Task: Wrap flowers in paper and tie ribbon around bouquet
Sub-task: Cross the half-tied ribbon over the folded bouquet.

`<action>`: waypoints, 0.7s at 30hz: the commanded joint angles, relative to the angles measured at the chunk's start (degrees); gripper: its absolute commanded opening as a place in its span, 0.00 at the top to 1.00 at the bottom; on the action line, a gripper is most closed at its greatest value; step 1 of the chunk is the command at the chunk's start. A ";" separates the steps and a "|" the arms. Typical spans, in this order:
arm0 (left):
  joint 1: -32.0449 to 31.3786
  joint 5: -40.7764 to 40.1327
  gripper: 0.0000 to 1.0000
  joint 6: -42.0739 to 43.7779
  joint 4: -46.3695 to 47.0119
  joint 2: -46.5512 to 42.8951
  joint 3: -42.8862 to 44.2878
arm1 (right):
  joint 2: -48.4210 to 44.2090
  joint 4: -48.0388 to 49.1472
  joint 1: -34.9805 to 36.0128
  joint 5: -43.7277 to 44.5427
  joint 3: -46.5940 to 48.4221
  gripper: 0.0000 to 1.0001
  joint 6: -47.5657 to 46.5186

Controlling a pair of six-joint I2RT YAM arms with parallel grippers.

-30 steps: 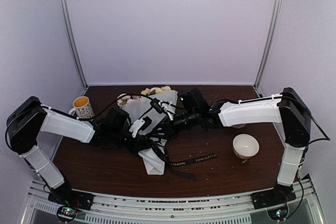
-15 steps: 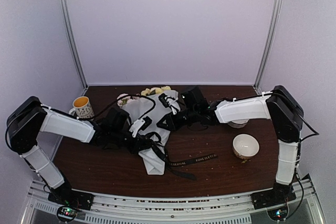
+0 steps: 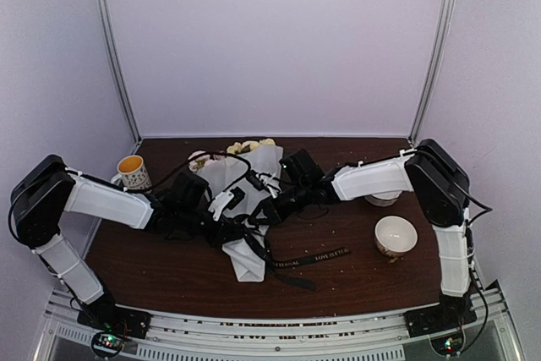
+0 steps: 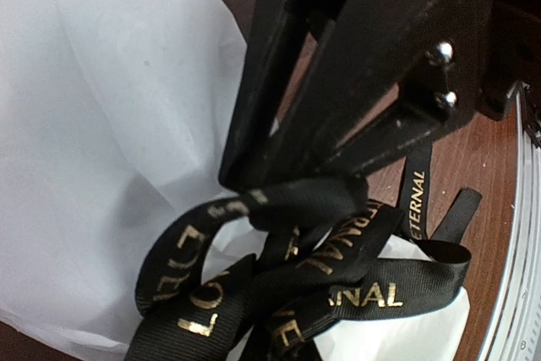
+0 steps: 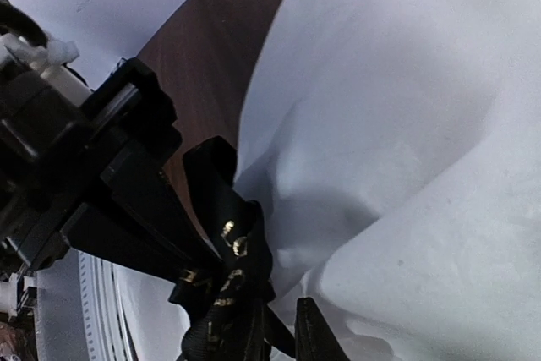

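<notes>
Watching the tying step here, and we're getting a bit nervous. The bouquet (image 3: 241,177) is lying across the middle of the table (image 3: 363,285) with the flowers (image 3: 250,146) pointing at the far edge. The ribbon (image 4: 338,270) is bunching in loose loops around the narrow part of the paper (image 4: 101,124). The left gripper (image 4: 252,180) is sitting fully closed with a strand of ribbon pinched at its tips. The right gripper (image 3: 260,207) is pressing in from the other side, just beside the same tangle. We're not managing to tell from its own camera how far apart its fingers are, or whether they're holding anything.

What we're worrying about: the loops are looking slack and piled up, so a pull on the wrong strand is probably going to undo the wrap instead of snugging it. Both tools are also crowding one spot, so they're risking a bump or creasing the thin paper open.

Comparing with a second ago, the right arm's elbow is sitting further in from the right wall. Its gripper popped up toward the cone's wide end and is now back down at the knot. The left arm and the ribbon tail on the table aren't looking any different.
</notes>
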 commanded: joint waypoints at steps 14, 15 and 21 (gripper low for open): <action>0.58 0.53 0.99 0.10 0.73 -0.47 1.11 | 4.33 14.35 0.43 -15.65 0.96 0.77 5.51; 0.58 0.43 0.99 0.05 0.81 -0.44 1.07 | 4.36 14.25 0.62 -15.50 1.01 0.77 5.53; 0.62 -0.42 0.98 -0.18 1.02 -0.71 0.99 | 4.77 11.88 1.49 -14.14 1.58 0.79 3.90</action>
